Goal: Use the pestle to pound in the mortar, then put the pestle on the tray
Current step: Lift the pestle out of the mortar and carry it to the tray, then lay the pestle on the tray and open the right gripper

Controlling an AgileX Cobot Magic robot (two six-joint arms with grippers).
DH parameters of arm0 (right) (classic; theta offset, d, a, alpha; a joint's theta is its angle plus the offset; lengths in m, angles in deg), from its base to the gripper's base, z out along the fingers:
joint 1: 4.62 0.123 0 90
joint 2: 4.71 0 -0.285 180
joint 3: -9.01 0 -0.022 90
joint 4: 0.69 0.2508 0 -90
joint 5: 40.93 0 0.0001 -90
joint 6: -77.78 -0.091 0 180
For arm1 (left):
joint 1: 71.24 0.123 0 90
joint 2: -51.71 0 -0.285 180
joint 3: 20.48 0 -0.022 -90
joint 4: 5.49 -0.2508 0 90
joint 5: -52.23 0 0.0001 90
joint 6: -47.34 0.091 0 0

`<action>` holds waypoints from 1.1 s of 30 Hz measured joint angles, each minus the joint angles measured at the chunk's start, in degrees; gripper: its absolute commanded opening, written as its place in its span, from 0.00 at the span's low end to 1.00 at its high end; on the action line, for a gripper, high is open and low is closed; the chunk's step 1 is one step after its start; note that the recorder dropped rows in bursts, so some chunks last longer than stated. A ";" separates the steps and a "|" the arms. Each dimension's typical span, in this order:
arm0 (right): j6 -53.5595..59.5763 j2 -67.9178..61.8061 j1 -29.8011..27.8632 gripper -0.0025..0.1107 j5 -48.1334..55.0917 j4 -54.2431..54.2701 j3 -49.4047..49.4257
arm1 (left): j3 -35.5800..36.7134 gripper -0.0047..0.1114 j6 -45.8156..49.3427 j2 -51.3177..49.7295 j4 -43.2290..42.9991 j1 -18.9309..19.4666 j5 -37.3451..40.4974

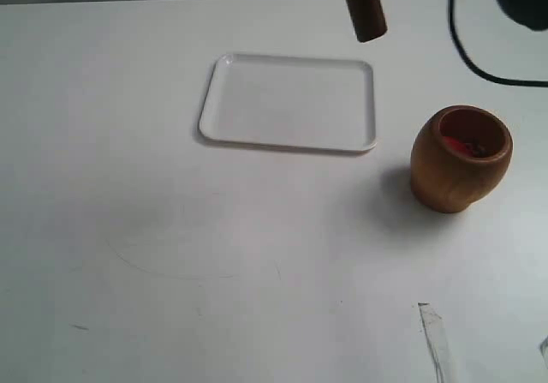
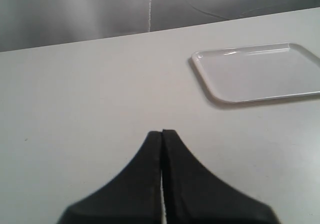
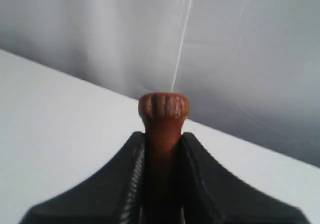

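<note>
The brown wooden mortar [image 1: 461, 158] stands upright at the right of the table, red bits showing inside its mouth. Behind and left of it lies the flat white tray [image 1: 289, 103], which also shows in the left wrist view as the tray [image 2: 260, 73]. The reddish-brown pestle [image 1: 364, 6] hangs in the air above the tray's far right corner, thick end down and tilted. My right gripper [image 3: 164, 136] is shut on the pestle [image 3: 164, 115] just below its small knob. My left gripper [image 2: 162, 132] is shut on nothing over bare table, out of the exterior view.
A black cable [image 1: 479, 66] loops down from the right arm behind the mortar. A strip of clear tape [image 1: 435, 336] lies on the table near the front right. A grey curtain [image 2: 75, 13] backs the table.
</note>
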 measured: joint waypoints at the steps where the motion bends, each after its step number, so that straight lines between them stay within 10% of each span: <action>1: -0.35 -2.74 0.00 0.02 1.24 0.00 -1.78 | 0.00 0.04 0.00 0.00 0.00 0.00 0.00; 23: -2.04 -41.75 0.00 0.03 17.20 1.44 -26.72 | 0.00 0.04 0.00 0.00 0.00 0.00 0.00; 28: -0.58 -41.75 0.00 0.34 19.82 1.55 -26.72 | 0.00 0.04 0.00 0.00 0.00 0.00 0.00; 33: -0.06 -40.50 0.00 0.41 21.87 1.55 -26.72 | 0.00 0.04 0.00 0.00 0.00 0.00 0.00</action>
